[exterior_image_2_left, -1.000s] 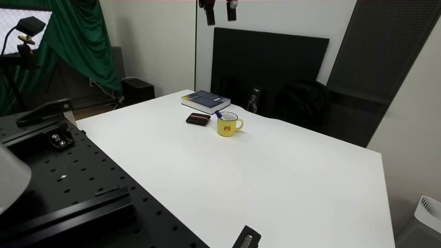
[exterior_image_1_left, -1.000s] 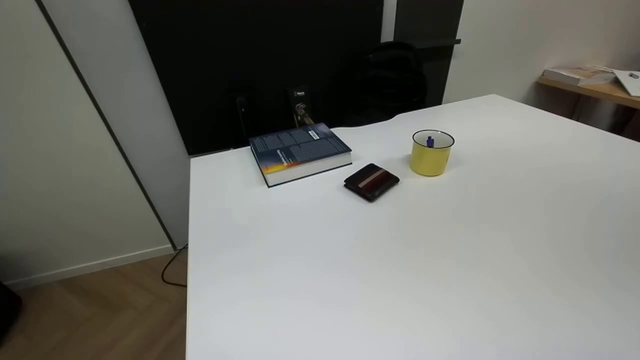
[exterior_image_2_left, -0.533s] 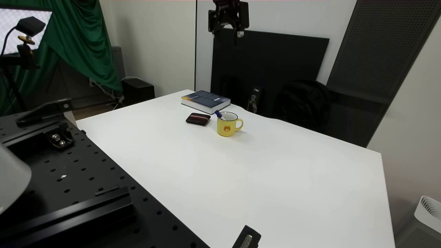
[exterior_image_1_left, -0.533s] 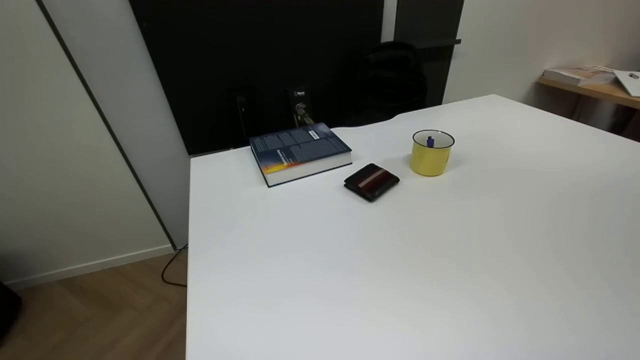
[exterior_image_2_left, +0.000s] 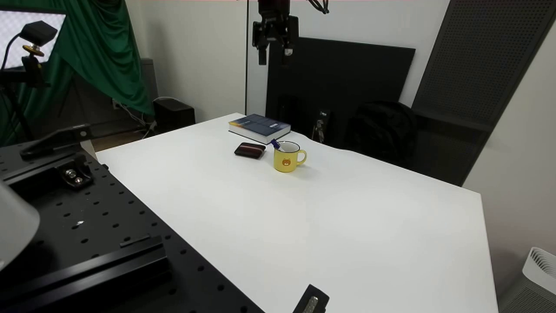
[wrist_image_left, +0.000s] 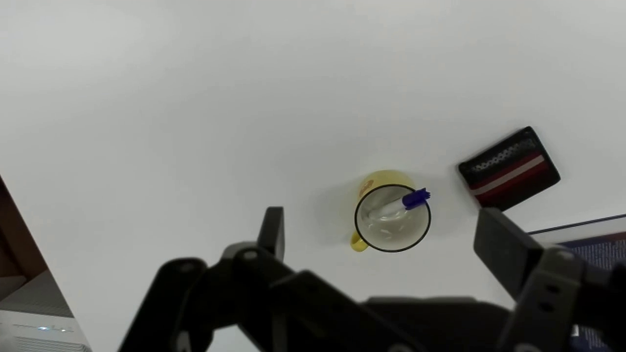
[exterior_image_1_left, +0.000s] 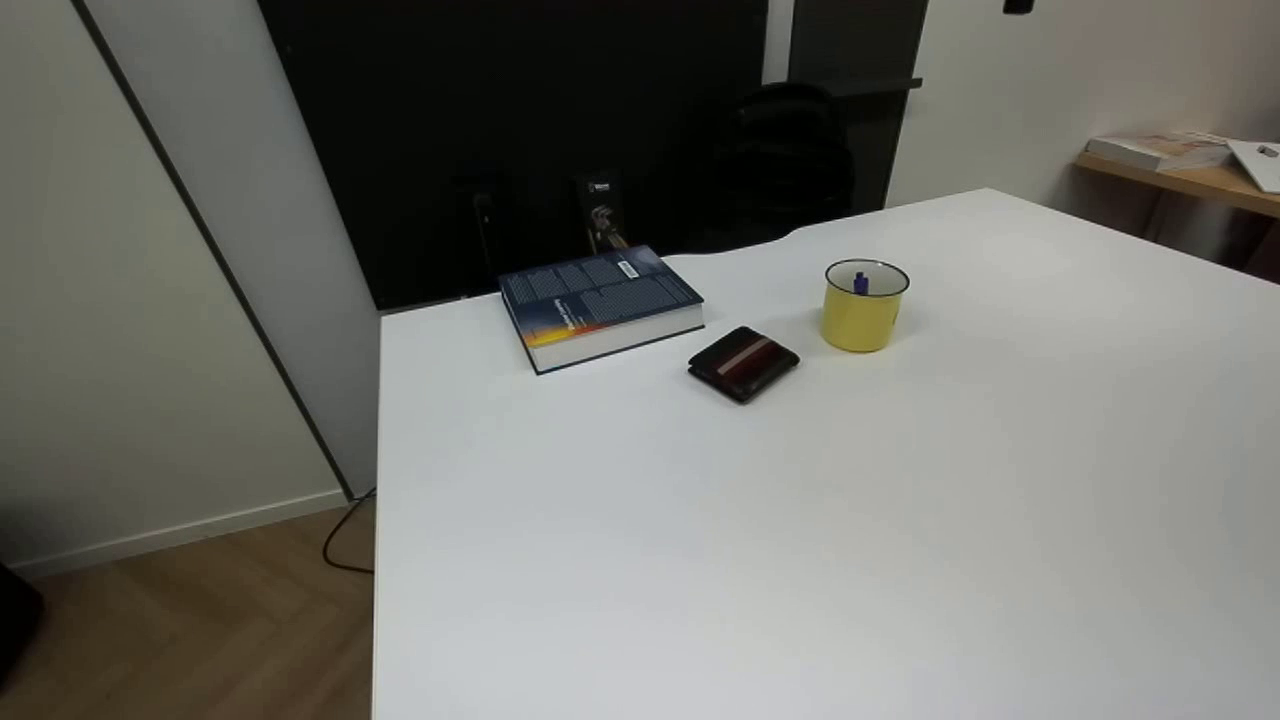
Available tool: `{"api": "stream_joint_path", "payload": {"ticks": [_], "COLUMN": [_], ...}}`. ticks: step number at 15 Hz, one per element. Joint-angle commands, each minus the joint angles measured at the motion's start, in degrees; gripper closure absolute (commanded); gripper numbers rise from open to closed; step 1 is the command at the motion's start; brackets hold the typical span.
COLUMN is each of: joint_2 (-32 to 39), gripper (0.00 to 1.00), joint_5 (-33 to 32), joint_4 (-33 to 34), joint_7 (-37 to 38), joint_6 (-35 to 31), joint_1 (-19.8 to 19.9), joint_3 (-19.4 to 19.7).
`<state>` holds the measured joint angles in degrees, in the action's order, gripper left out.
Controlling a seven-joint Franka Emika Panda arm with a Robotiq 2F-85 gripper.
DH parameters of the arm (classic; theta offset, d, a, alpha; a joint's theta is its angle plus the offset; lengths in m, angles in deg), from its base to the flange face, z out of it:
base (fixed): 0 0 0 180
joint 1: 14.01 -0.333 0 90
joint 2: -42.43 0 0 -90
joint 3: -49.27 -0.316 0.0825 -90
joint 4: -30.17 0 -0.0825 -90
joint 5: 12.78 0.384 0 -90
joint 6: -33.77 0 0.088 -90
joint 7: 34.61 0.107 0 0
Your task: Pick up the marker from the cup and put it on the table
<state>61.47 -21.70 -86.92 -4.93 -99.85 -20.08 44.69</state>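
The marker (wrist_image_left: 402, 204) leans inside the cup (wrist_image_left: 393, 238), tilted, its white end down in the hollow and its dark blue cap crossing the rim. In the wrist view its long axis runs aslant, from the white end at lower left to the cap at upper right, so that the cap points toward the striped wallet (wrist_image_left: 511, 168), which lies near the cup. The cup stands upright on the white bench (exterior_image_2_left: 356, 226), its handle turned to the side away from the wallet. In an exterior view its yellow wall bears a small orange animal face (exterior_image_2_left: 286, 162). The dark blue book (exterior_image_1_left: 600, 310) lies flat near the wallet, its cover printed with lines of text too small to read; a pale label (exterior_image_1_left: 628, 270) with barcode-like strokes sits near one edge, and larger lettering beside the orange band is too blurred to make out. The end effector (exterior_image_2_left: 274, 60) hangs high over the bench, its fingers directed downward and spread wide, well apart from the marker and the cup, both of which appear in the gap between the fingers in the wrist view.
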Motion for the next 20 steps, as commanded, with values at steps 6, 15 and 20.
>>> {"api": "stream_joint_path", "payload": {"ticks": [6, 15, 20], "joint_2": [2.2, 15.7, 22.1], "gripper": [0.0, 0.0, 0.0], "joint_5": [-4.0, -11.8, -12.6], "joint_4": [1.8, 13.5, 17.7], "joint_7": [3.4, -0.5, 1.7], "joint_6": [-0.6, -2.2, -9.1], "joint_1": [-3.6, -9.4, -12.9], "joint_3": [3.7, 7.6, 10.6]}}
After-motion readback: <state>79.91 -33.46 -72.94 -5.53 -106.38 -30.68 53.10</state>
